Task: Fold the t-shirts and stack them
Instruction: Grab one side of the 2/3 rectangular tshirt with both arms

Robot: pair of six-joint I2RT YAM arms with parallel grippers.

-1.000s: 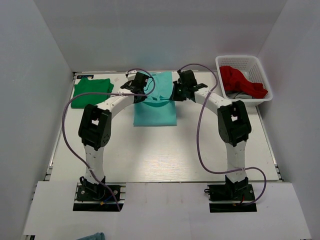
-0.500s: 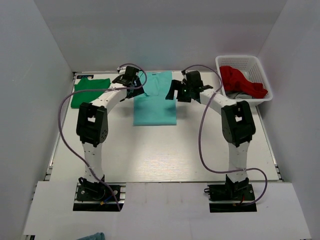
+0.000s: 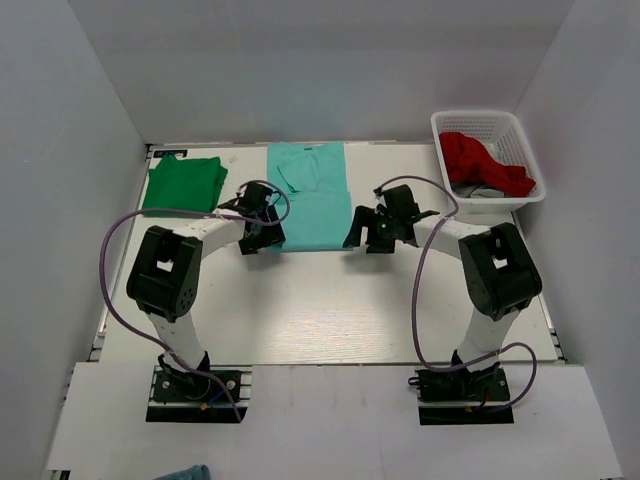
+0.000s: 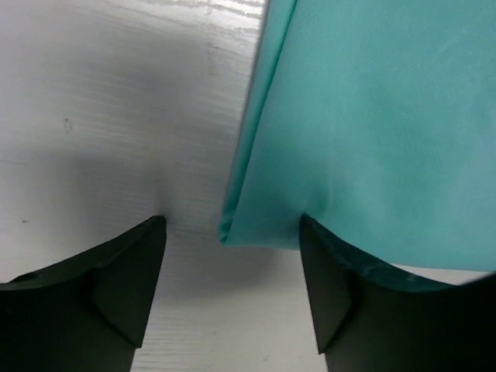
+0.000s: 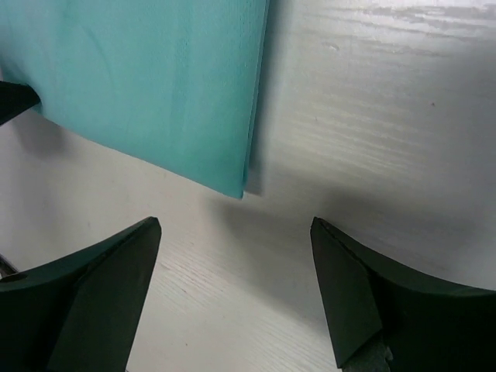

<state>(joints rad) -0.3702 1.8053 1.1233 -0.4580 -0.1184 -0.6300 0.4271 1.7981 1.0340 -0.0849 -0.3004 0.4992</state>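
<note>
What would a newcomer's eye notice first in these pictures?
The teal t-shirt, folded into a long strip in the centre, stands out, with the left gripper and right gripper, both open, poised at its two near corners. Next come the folded green shirt at the far left and the red garment in the white basket at the far right.

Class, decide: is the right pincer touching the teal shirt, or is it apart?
Apart. The right wrist view shows the right pincer open, with bare table between both fingers and the teal shirt corner.
</note>
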